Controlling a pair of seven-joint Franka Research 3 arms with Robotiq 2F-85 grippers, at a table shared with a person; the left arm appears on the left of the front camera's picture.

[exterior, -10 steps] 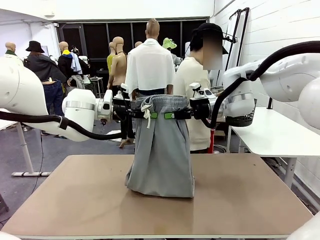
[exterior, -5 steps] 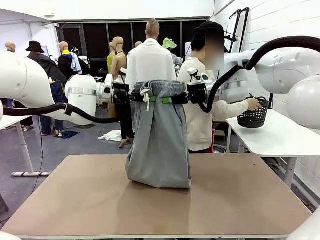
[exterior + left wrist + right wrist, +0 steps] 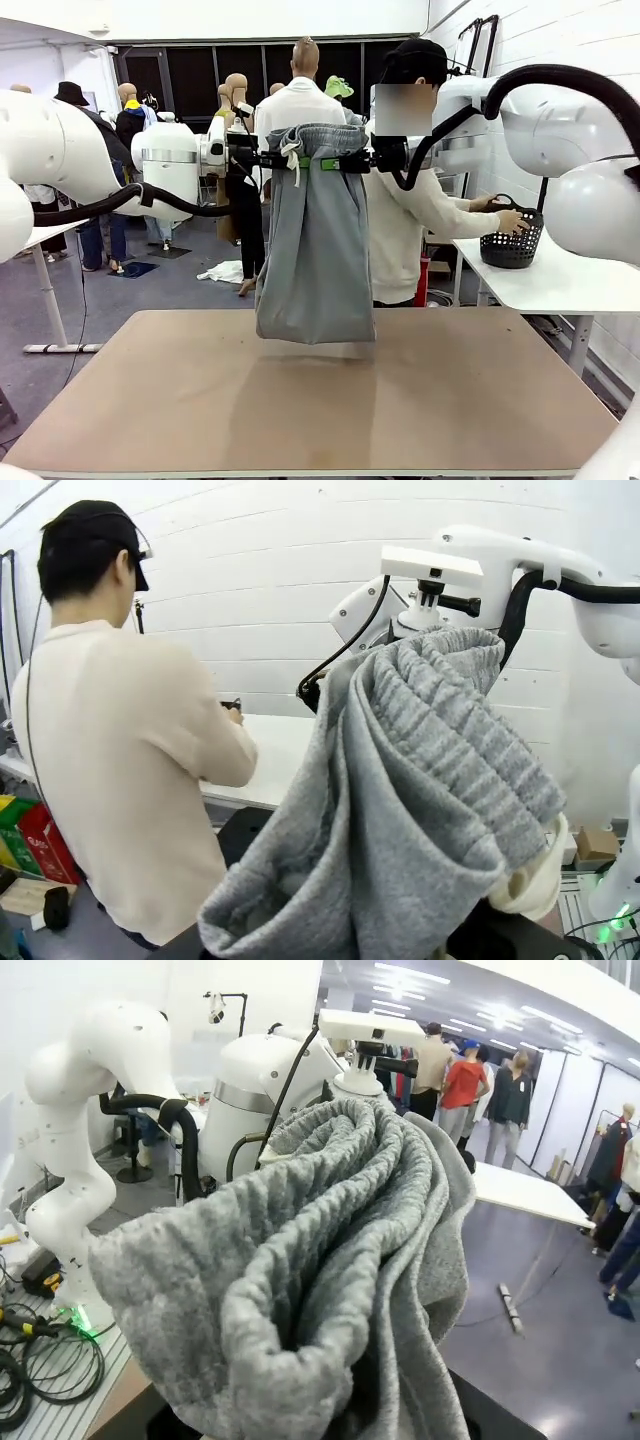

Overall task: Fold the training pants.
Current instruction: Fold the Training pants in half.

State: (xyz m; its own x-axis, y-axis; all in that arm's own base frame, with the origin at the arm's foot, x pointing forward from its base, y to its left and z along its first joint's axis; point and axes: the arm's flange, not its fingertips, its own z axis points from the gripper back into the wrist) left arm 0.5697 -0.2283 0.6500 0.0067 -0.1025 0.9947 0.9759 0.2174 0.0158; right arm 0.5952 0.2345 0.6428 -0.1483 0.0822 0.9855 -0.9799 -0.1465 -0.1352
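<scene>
The light grey training pants (image 3: 315,240) hang by their gathered waistband high above the table (image 3: 450,400), their lower end just clear of the surface. My left gripper (image 3: 288,160) is shut on the waistband's left side, beside the white drawstring (image 3: 293,155). My right gripper (image 3: 335,163) is shut on the waistband's right side. In the left wrist view the bunched waistband (image 3: 440,730) covers my fingers. The right wrist view has the same grey fabric (image 3: 320,1250) piled over the fingers.
A person (image 3: 405,200) in a cream top stands behind the table, turned to a side table (image 3: 560,280) at the right, a hand on a black basket (image 3: 512,240). The brown tabletop lies flat below the pants.
Both grippers have risen with the waistband. The pants' lower end, which rested bunched on the table, now hangs just off it. The person has turned towards the basket.
</scene>
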